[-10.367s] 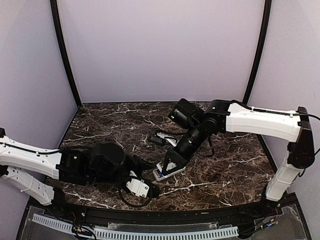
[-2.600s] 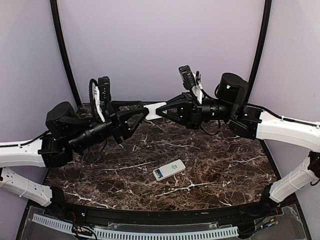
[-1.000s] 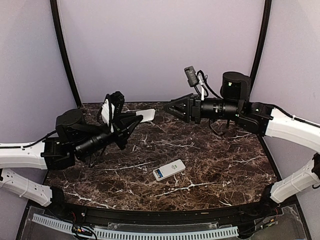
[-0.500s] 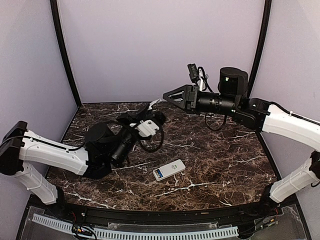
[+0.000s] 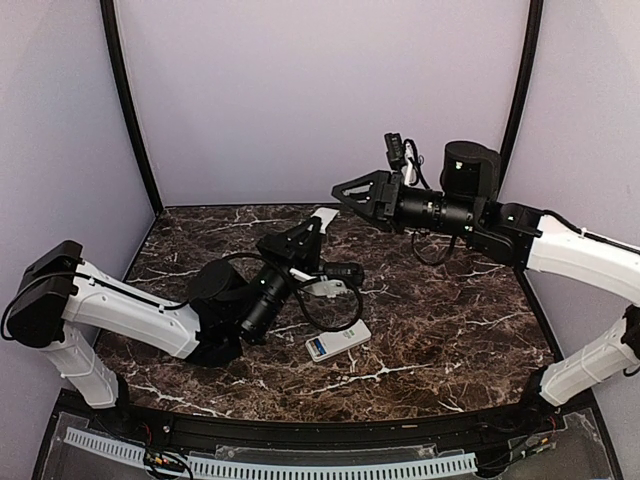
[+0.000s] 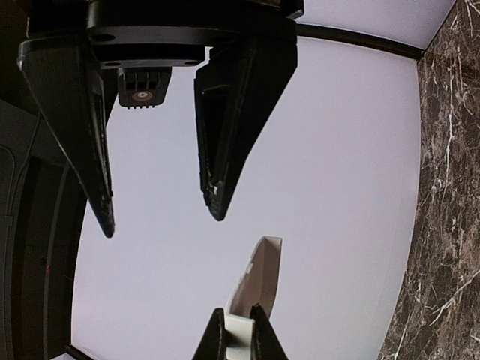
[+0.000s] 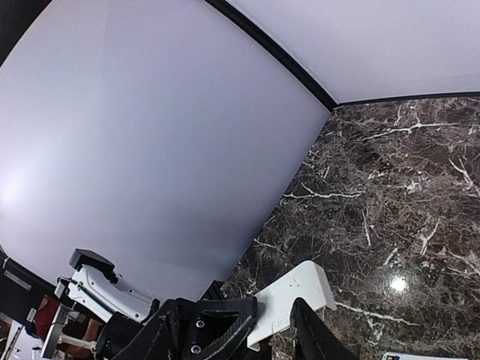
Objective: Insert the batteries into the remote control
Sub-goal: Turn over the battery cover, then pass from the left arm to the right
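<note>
So here's where we're at. The remote (image 5: 340,338) lies flat on the bench (image 5: 450,320), face down, open battery bay toward the near left. Its long axis runs diagonally from near-left to far-right. Both pincers are up in the air beyond it, so the remote sits below and on the near side of each.

Our left pincer (image 5: 319,224) is clamped tight on the little white cover (image 5: 326,214), which sticks out past the tips toward the back wall. Our right pincer (image 5: 338,188) hangs just beyond that, tips facing the cover but not touching it. Its jaws are well apart with nothing in them.

We can spot the batteries in the bay, so they're in already. Our guess is that with the remote face down, the battery side is on top, so it needs no flipping before the cover goes on. The left pincer is lower and nearer but busy. The right one is free but farther off, and would have to come down toward the near edge and line up across the remote's short side.
</note>
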### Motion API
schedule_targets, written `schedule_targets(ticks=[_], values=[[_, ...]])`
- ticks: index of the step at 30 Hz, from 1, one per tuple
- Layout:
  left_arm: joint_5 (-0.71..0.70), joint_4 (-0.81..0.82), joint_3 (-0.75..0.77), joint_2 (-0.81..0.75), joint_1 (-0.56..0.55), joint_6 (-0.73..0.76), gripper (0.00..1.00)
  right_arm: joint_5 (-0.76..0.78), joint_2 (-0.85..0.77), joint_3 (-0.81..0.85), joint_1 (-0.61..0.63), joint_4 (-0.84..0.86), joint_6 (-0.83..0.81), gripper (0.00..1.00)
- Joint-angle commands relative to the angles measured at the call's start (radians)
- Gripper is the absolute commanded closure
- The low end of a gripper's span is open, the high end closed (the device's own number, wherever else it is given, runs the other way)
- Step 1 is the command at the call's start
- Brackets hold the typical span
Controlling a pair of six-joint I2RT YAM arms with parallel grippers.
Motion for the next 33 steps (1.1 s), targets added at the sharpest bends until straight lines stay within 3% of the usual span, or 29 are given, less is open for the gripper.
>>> schedule_targets(ticks=[1, 7, 16, 21, 33], values=[[0.002, 0.319, 0.025, 0.004, -0.013, 0.071, 1.0, 0.013, -0.019, -0.038, -0.014, 0.016, 0.048, 0.52], [-0.005, 0.319, 0.025, 0.004, -0.013, 0.07, 1.0, -0.021, -0.03, -0.102, -0.014, 0.063, 0.13, 0.53], [-0.008, 0.318, 0.022, 0.033, -0.013, 0.09, 1.0, -0.1, 0.004, -0.117, -0.01, 0.152, 0.204, 0.65], [-0.012, 0.319, 0.021, 0.034, -0.013, 0.087, 1.0, -0.132, 0.045, -0.112, -0.01, 0.184, 0.229, 0.67], [-0.016, 0.319, 0.019, 0.025, -0.011, 0.079, 1.0, -0.046, -0.057, -0.177, -0.01, 0.087, 0.221, 0.67]])
